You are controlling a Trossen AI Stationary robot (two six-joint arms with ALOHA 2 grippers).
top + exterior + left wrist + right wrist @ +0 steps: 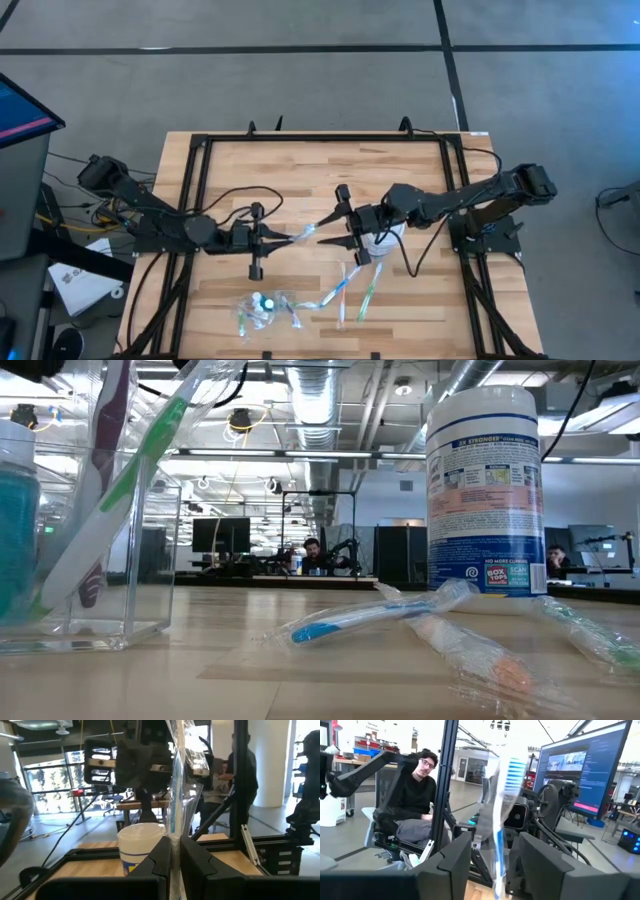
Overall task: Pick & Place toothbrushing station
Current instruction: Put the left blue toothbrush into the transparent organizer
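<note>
Left gripper [292, 238] clamped shut on a wrapped blue toothbrush [303, 235] mid-table. Right gripper [330, 228] open, fingers either side of that toothbrush's far end, not gripping.

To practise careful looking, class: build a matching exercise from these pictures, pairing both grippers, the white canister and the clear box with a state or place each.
Things:
1. left gripper
2. right gripper
3. white canister
4. clear box

States:
A. standing upright on the table
B. open, fingers either side of the wrapped toothbrush
C. lying on the table, away from both grippers
D. shut on the wrapped toothbrush

Pairs: 1-D, 2-B, 3-A, 4-C
</note>
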